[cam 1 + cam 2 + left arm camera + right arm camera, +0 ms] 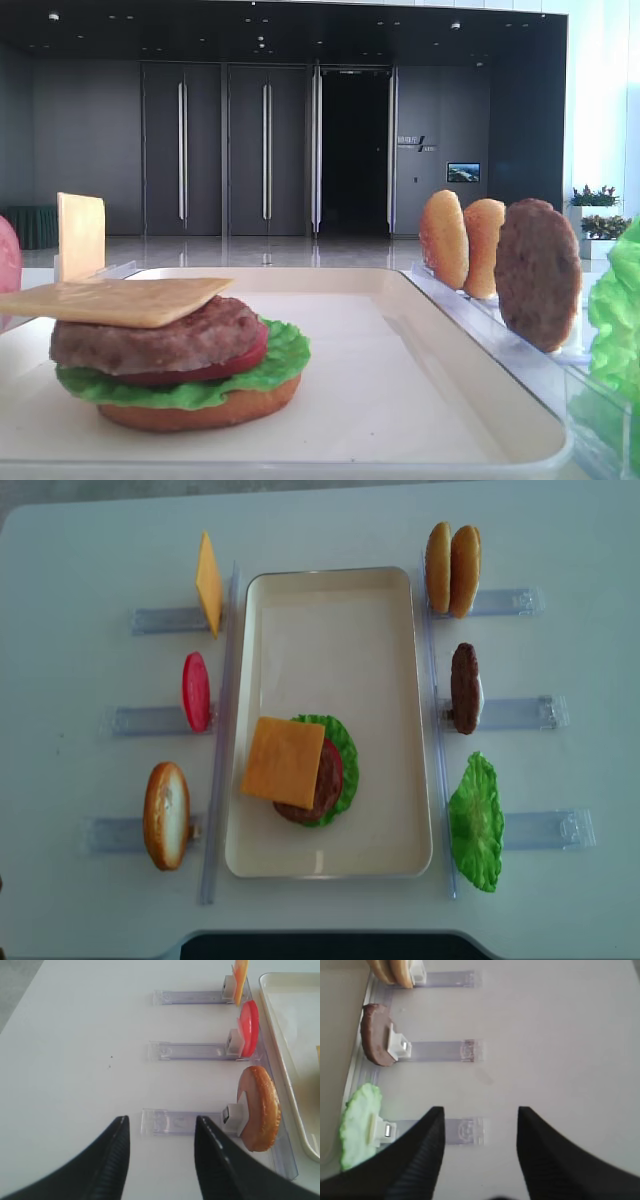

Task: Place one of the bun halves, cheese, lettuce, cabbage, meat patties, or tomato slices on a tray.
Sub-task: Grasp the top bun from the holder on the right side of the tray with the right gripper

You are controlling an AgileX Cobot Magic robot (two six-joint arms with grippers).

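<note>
We see a smooth, matt cream plastic tray (420, 730), clear glossy plastic racks (192, 1051), a rough mottled meat patty (537, 272), a glossy red tomato slice (249, 1027), ruffled lettuce (476, 823), and ribbed matt black pincer fingers (422, 1160) over our matt white surface (75, 1060).

Lettuce (620, 330) cut by right edge; patty (322, 780) mostly under cheese (283, 762).

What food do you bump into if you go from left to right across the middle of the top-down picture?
Tomato slice → the stacked burger with the cheese slice on top, lying on the tray → meat patty.
</note>
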